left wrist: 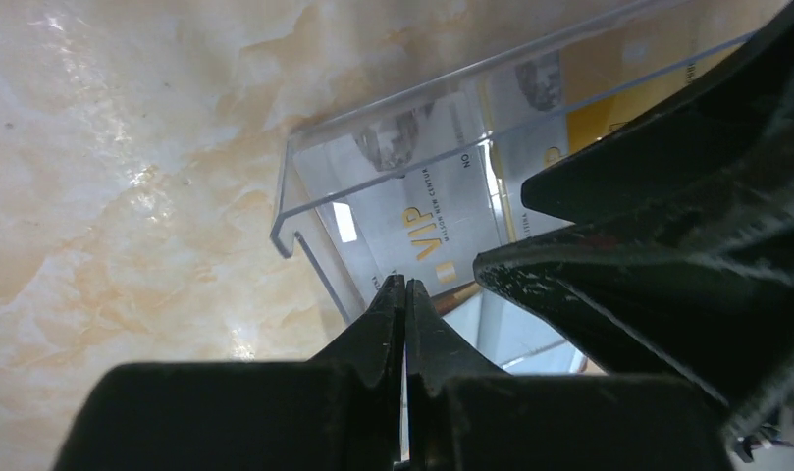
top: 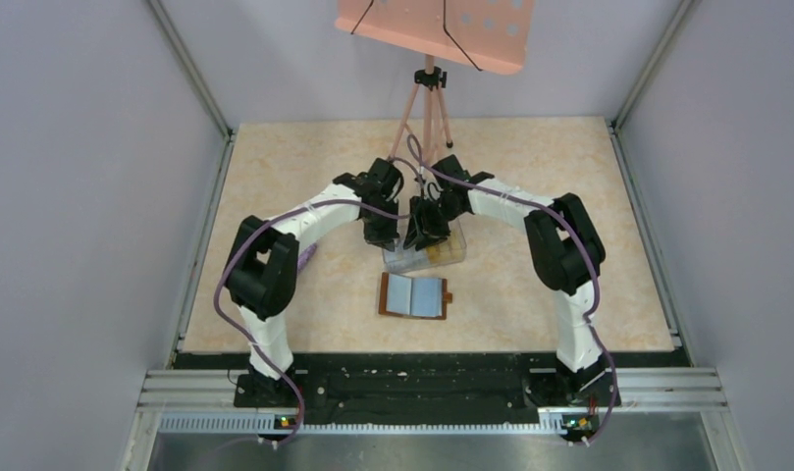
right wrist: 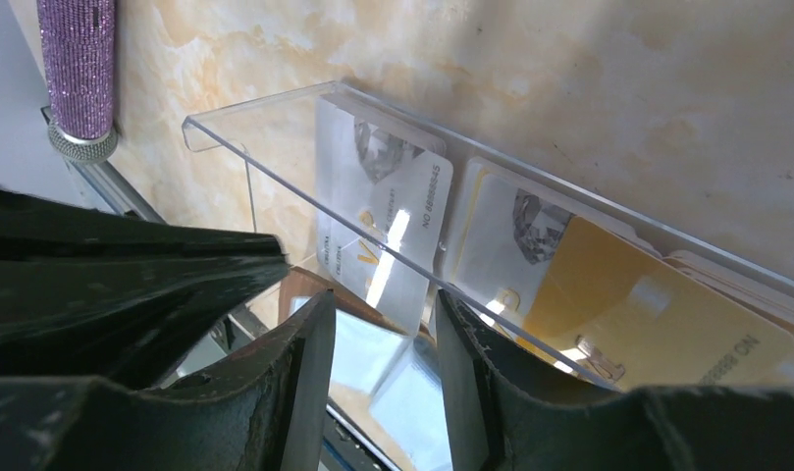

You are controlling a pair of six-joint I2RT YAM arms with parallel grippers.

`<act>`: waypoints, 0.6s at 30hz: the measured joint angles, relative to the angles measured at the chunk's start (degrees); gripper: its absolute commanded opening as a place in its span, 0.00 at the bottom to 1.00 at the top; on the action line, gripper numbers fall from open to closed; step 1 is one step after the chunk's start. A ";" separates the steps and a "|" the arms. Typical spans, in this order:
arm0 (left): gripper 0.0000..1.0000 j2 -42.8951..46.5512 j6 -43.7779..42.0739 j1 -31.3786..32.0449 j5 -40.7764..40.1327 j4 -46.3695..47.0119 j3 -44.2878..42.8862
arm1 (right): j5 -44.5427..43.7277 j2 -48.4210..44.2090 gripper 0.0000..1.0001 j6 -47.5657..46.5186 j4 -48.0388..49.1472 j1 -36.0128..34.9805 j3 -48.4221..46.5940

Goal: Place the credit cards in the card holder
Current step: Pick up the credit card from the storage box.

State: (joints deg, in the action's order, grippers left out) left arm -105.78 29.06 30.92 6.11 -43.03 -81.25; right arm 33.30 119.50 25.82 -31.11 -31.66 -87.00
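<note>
**Both tools at the card box, holder open nearer the arms**

Top view: the left tool (top: 385, 238) and the right tool (top: 419, 238) hang close together over the clear plastic three-compartment box (top: 444, 257), mid-way across the beige marbled surface (top: 275, 167). The brown leather card holder (top: 412, 295) lies open and flat just on the arm-base side of the box, apart from both tools.

Left wrist view: the left tool (left wrist: 404, 287) is pressed together with nothing between its tips, just outside the box's end wall (left wrist: 304, 211). Behind that wall stands a whitish credit card (left wrist: 422, 221) with gold "VIP" lettering. A yellow credit card (left wrist: 608, 113) sits in the next compartment. The right tool's black fingers (left wrist: 648, 235) crowd in from the right.

Right wrist view: the right tool (right wrist: 381, 304) is spread above the box rim (right wrist: 304, 196). The whitish credit card (right wrist: 388, 211) leans in the end compartment, its lower corner showing in the gap between the fingers; I cannot tell whether they touch it. The yellow credit card (right wrist: 628, 299) lies beside it over paler cards.
</note>
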 measured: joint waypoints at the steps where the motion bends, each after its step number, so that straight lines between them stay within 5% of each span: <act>1: 0.00 -1.22 -0.11 0.44 -0.44 -0.42 -0.55 | -0.02 0.00 0.42 0.20 0.26 0.00 0.13; 18: 0.00 -8.70 -2.56 4.48 -8.76 -5.42 -4.26 | -2.10 -0.66 0.35 -0.48 3.21 -0.48 2.27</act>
State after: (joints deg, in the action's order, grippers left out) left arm -114.48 26.50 35.40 -2.66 -48.45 -85.52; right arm 31.20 118.85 25.34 -27.90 -32.14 -84.73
